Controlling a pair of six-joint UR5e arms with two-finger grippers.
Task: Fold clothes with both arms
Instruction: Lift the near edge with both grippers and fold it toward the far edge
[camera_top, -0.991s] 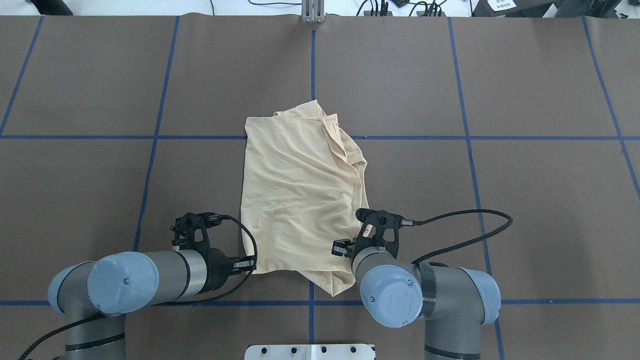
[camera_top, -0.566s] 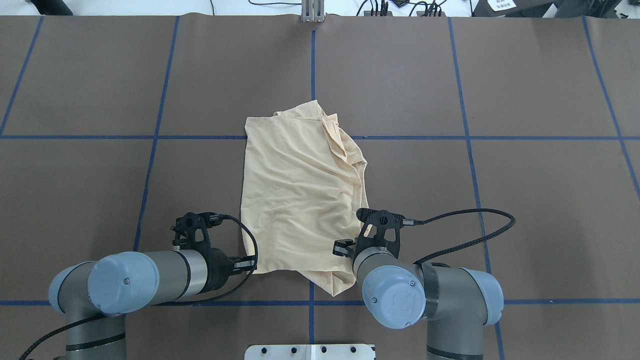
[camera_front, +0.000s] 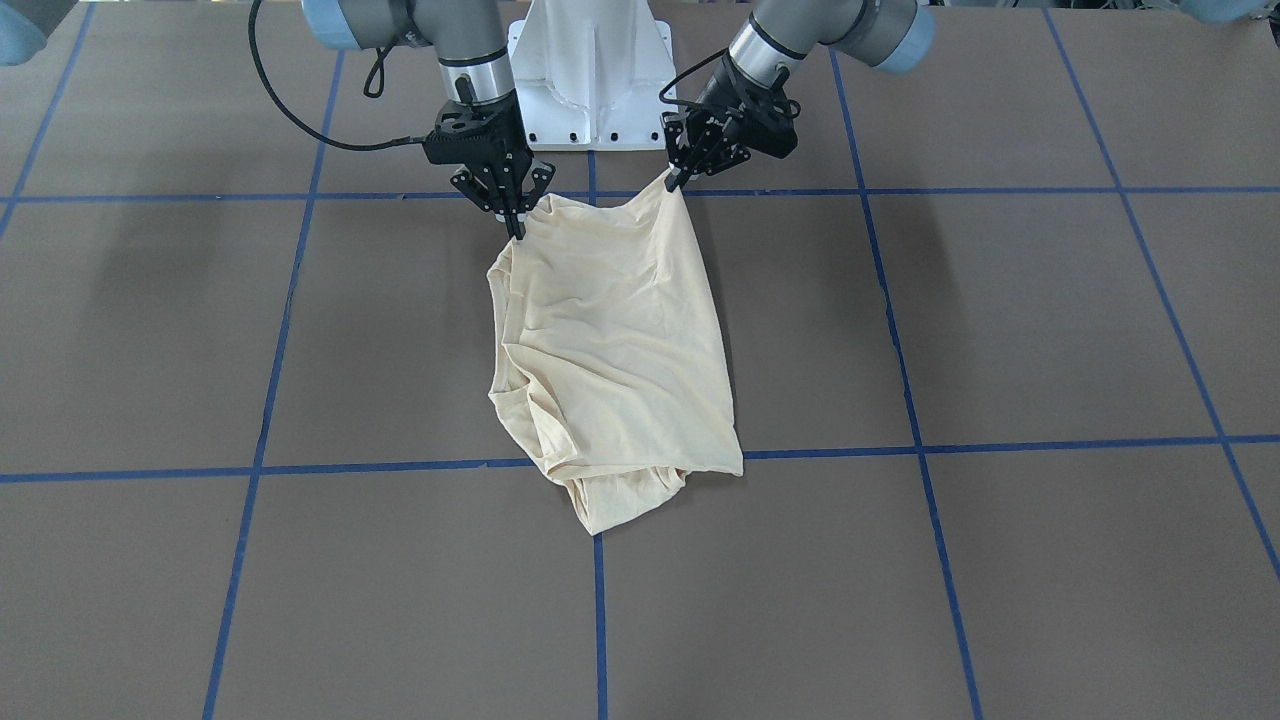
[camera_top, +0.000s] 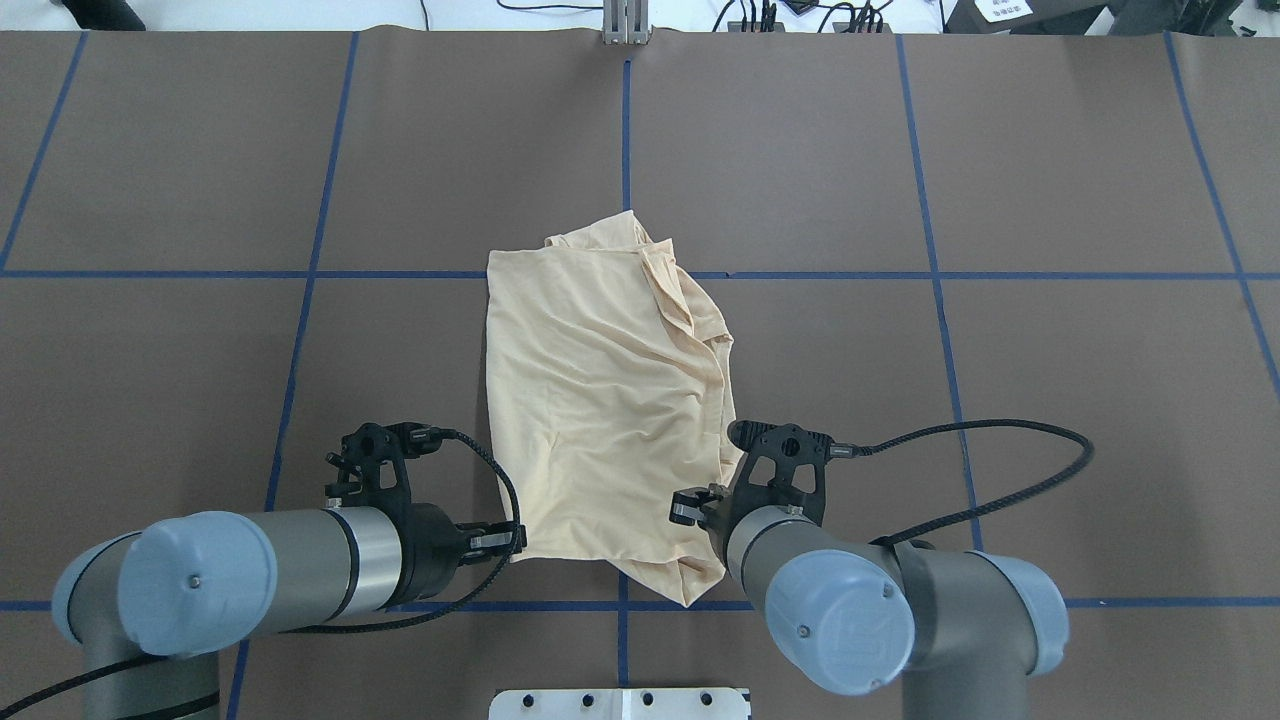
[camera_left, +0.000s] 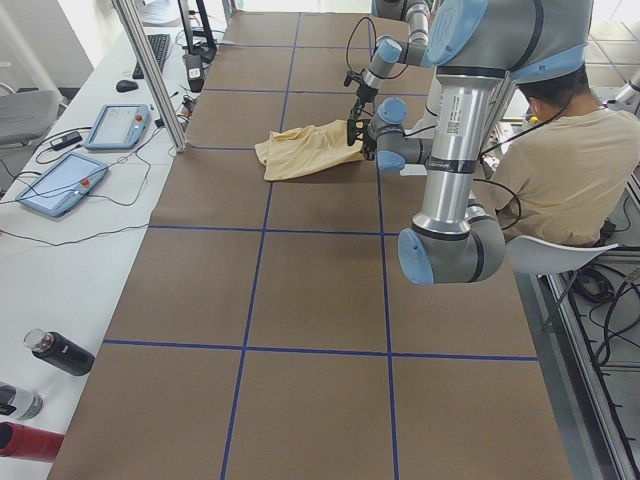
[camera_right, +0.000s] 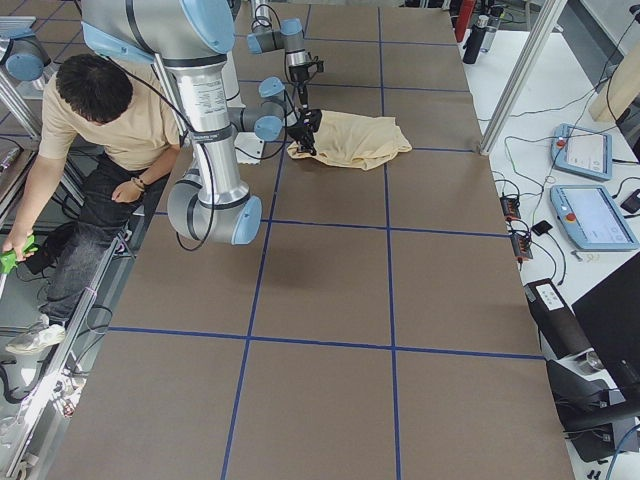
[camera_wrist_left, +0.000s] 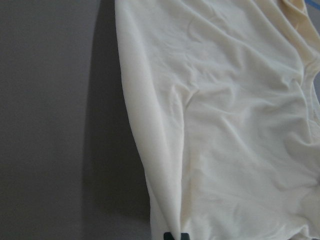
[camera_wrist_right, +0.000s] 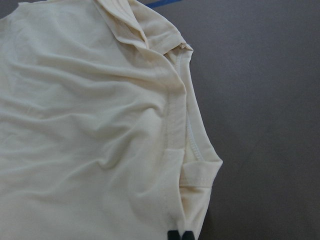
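The pale cream-yellow T-shirt (camera_top: 600, 400) lies folded and wrinkled at the middle of the brown table, also in the front view (camera_front: 610, 350). Its print and neck label are hidden. My left gripper (camera_top: 515, 540) is shut on the shirt's near left corner; in the front view it (camera_front: 672, 180) holds that corner a little above the table. My right gripper (camera_front: 518, 228) is shut on the near right corner, with its wrist beside the cloth (camera_top: 700, 510). Both wrist views show closed fingertips (camera_wrist_left: 176, 236) (camera_wrist_right: 179, 235) pinching the fabric edge.
The white pedestal base (camera_front: 590, 80) stands just behind the grippers. Blue tape lines (camera_top: 625, 130) grid the table. A seated operator (camera_left: 570, 170) is beside the robot. Tablets (camera_left: 60, 185) and bottles (camera_left: 60, 352) lie on the white side bench.
Both arms have risen and drawn back toward the robot, still holding the near corners. The shirt's near edge has lifted and the whole shirt has slid slightly toward the robot.
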